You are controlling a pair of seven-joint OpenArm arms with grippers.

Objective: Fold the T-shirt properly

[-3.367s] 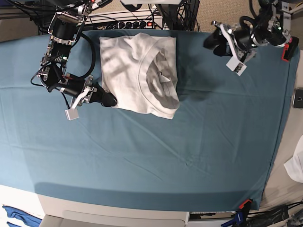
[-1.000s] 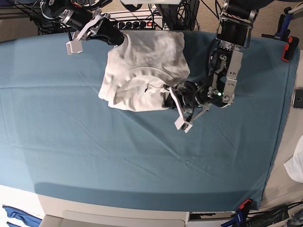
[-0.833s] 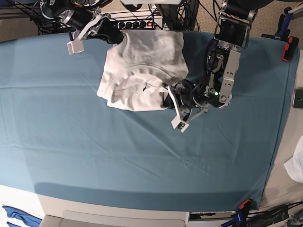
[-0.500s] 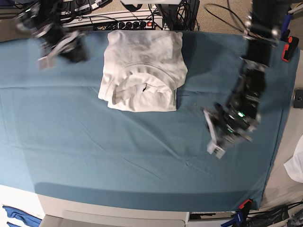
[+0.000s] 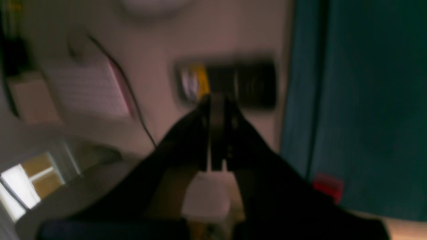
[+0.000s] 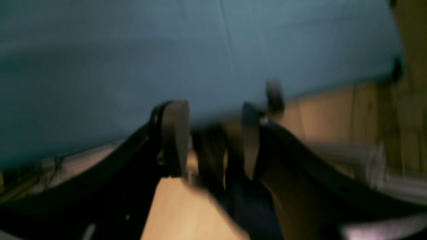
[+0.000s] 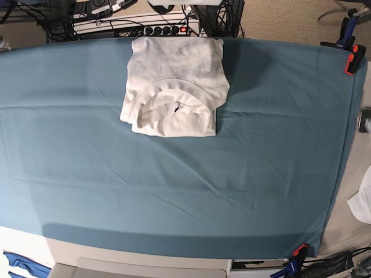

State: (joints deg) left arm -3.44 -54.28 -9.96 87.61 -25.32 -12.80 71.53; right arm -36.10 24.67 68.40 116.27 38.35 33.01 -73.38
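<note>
lying folded, t-shirt [image 7: 174,87]; wrist views blurred; left gripper [image 5: 213,133] closed, right gripper [image 6: 213,138] half open.

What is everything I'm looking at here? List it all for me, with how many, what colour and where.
Plain white cotton T-shirt: one, white, folded into a bundle at the far middle of the table, neckline showing.
Teal tablecloth: one, teal, covering the whole table.
Red clamps: two seen, red, at the cloth's far right and near right corners.
White power strip: one, white with black sockets and a red light, behind the table.
Small white cloth scrap: one, white, off the table's right edge.
Left gripper: one, black, shut, holding nothing, off the table's edge.
Right gripper: one, black, open and empty, beyond the cloth's edge.
</note>
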